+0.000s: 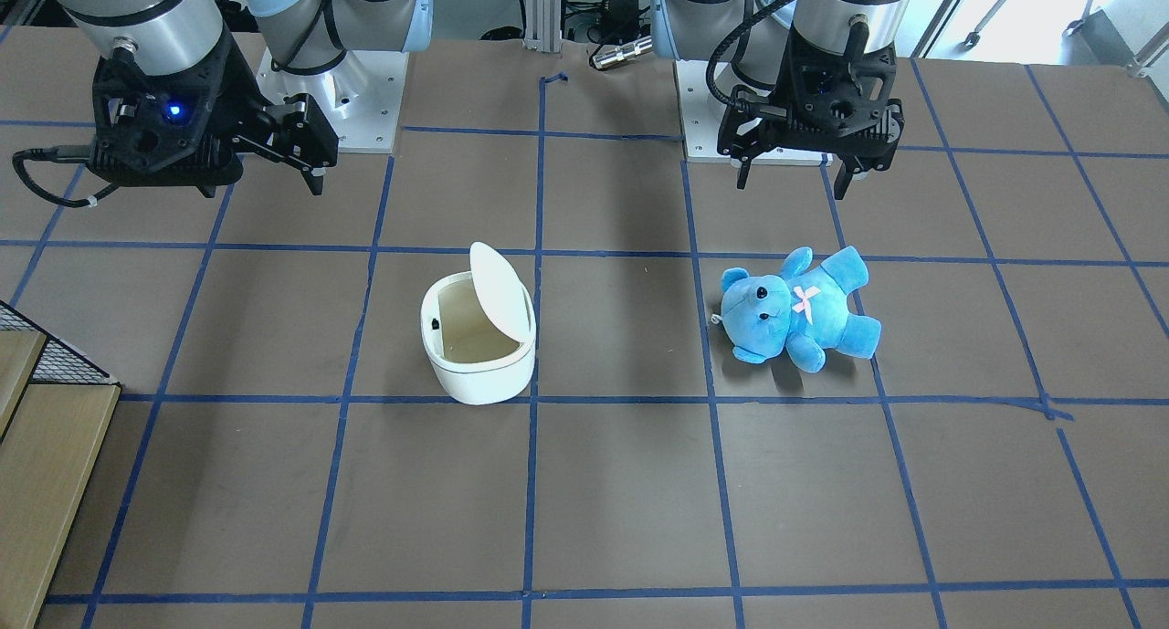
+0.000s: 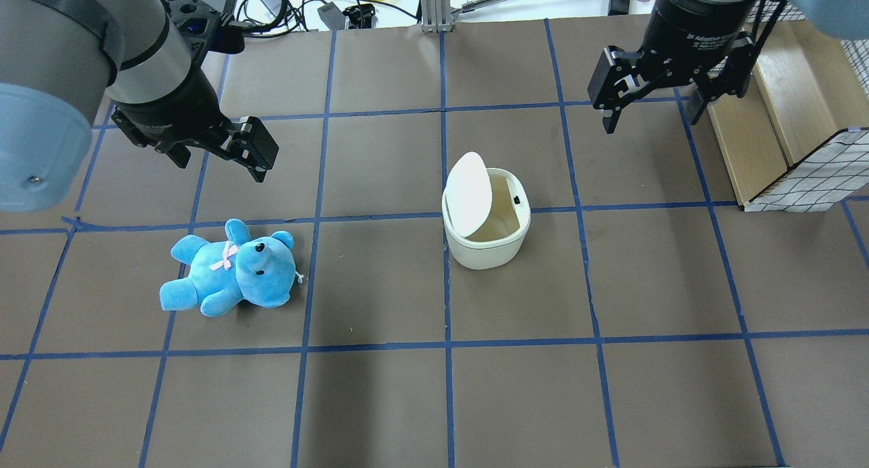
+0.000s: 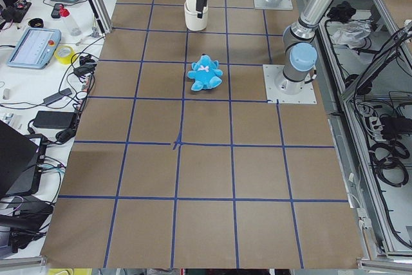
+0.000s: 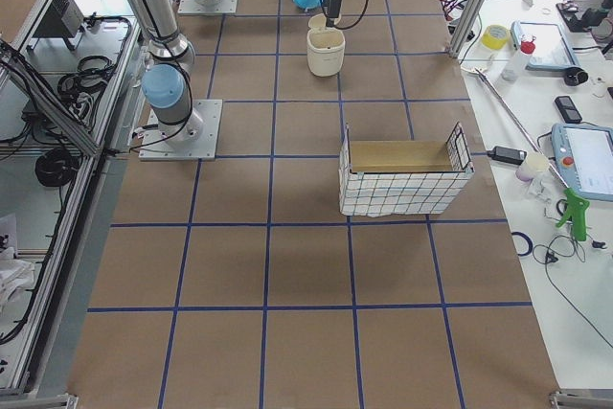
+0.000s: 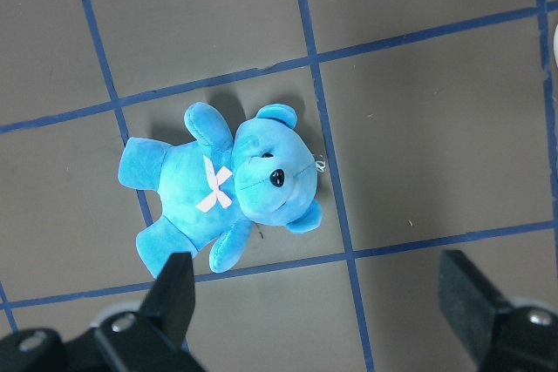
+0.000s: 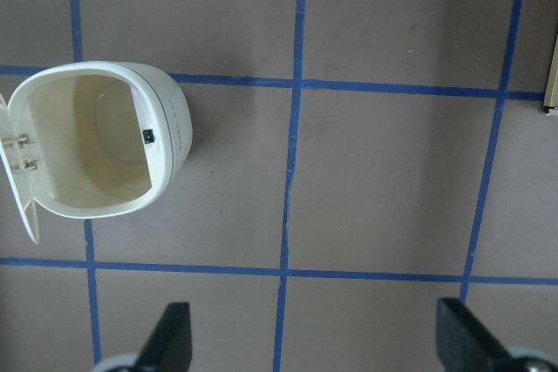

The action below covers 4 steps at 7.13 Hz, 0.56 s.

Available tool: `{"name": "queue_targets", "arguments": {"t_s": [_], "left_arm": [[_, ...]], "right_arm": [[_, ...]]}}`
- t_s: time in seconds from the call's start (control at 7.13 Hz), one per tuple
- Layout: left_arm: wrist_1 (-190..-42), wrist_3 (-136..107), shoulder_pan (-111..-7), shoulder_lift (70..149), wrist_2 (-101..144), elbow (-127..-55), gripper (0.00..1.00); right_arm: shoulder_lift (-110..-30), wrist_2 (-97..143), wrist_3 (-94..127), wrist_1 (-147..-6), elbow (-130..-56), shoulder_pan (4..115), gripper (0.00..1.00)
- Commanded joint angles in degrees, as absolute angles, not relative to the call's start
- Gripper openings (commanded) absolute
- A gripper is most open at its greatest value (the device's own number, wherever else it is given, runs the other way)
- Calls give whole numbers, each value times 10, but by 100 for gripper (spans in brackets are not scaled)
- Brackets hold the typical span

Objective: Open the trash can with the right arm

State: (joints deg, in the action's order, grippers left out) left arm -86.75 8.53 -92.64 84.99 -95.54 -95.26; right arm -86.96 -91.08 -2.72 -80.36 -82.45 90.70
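The trash can (image 2: 485,240) stands upright on the table (image 2: 380,386), just right of the middle, with its lid (image 2: 470,193) already tipped up on the left-side hinge and the cream inside bare, so the opening looks done. The right gripper (image 2: 652,118) hangs above the table, farther back and to the right of the can, well apart from it, with its jaws spread wide and nothing between them. The left gripper (image 2: 223,166) is likewise wide and empty, above and beyond the blue bear (image 2: 231,274), which lies well to the left. The can looks like thin, stiff, smooth plastic, probably light and empty, so a sideways shove would likely slide or tip it. If the lid needs more travel, the best place is its free edge, pushed gently from above. A small dark catch (image 6: 149,137) sits on the right inner rim. Squeezing the wall hard seems unwise.
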Motion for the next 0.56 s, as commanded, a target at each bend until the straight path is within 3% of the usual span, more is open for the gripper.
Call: {"name": "queue_targets", "arguments": {"t_s": [0.0, 0.42], "left_arm": [[-867, 85, -926, 850, -955, -953, 100], [-867, 85, -926, 850, -956, -953, 100]], "right_arm": [[-870, -909, -27, -805, -824, 907, 100], [-871, -905, -27, -804, -824, 907, 100]]}}
